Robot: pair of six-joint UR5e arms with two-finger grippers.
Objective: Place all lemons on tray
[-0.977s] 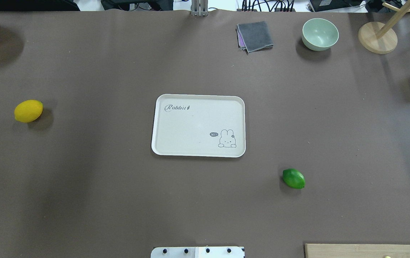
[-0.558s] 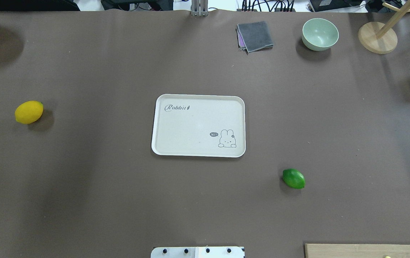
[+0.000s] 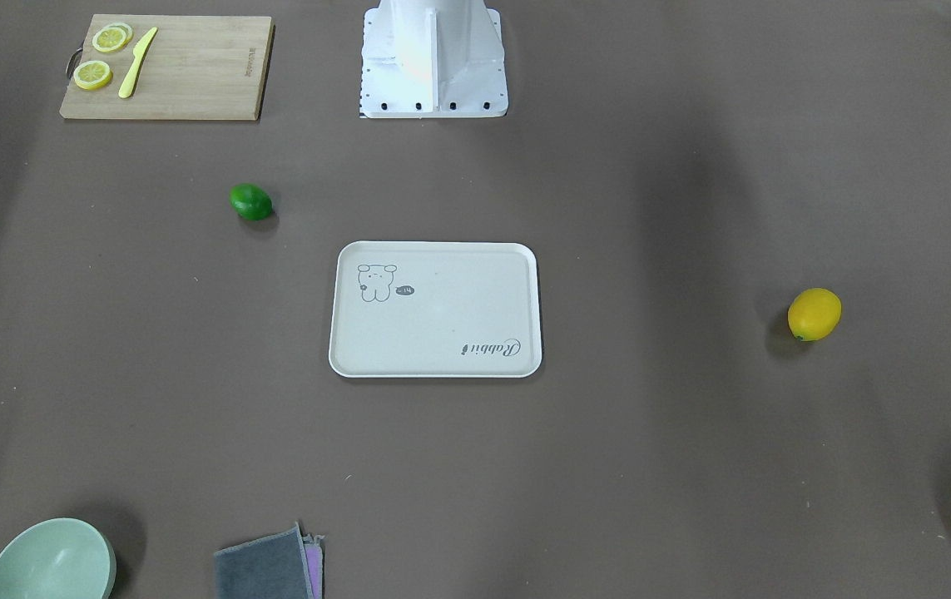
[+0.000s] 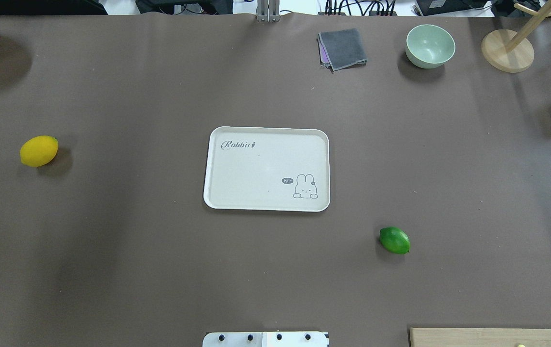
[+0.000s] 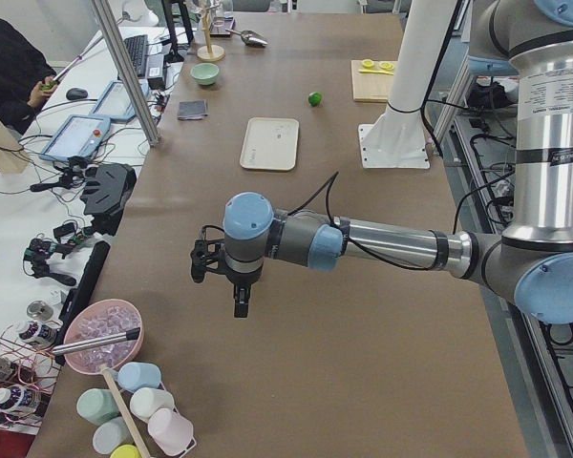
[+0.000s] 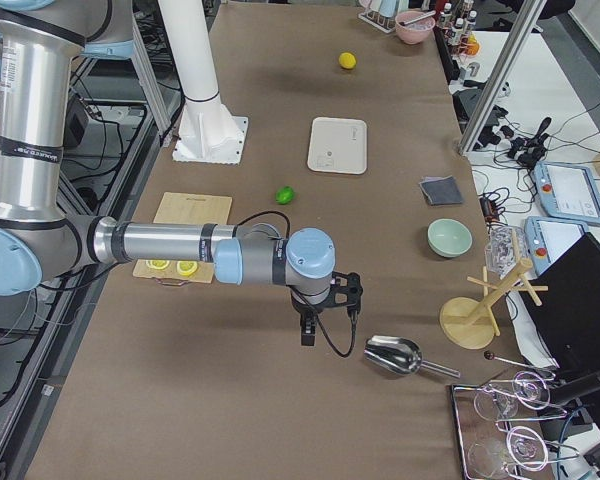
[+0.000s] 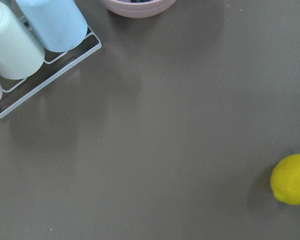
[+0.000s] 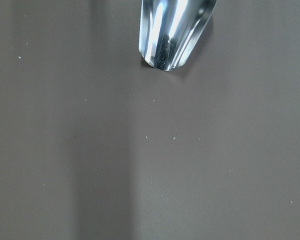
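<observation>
Cream tray (image 3: 442, 329) lies bare at the middle of the table (image 3: 691, 482) in the front-facing view. The yellow lemon (image 3: 814, 314) rests well apart from it on the robot's left. The green lemon (image 3: 250, 201) lies nearer, off the tray's corner on the robot's right, between tray and board (image 3: 192, 75). No arm shows here.

Overhead view: same layout, with both lemons on the table and neither on the tray. No tool is in frame, and the board is cut off at the lower edge.

Left side view: the left tool (image 5: 240, 307) hangs pointing down above the table, with nothing seen in it. How far its jaws stand apart cannot be told from here. The yellow lemon is not visible, likely hidden behind the arm.

Right side view: the right tool (image 6: 306, 335) hangs likewise near the scoop (image 6: 392, 356), well apart from the green lemon. Its opening cannot be told either.

Left wrist view: the yellow lemon sits at the lower right, partly cut by the frame edge. No fingers show.

Right wrist view: only the scoop's mouth and bare table, with no lemon and no fingers.

Assessment: the task is not begun, and the step in hand appears to be the first approach. Recommended: centre a tool over its lemon and close across the narrow width, since the glossy egg shape may roll or slip out.
</observation>
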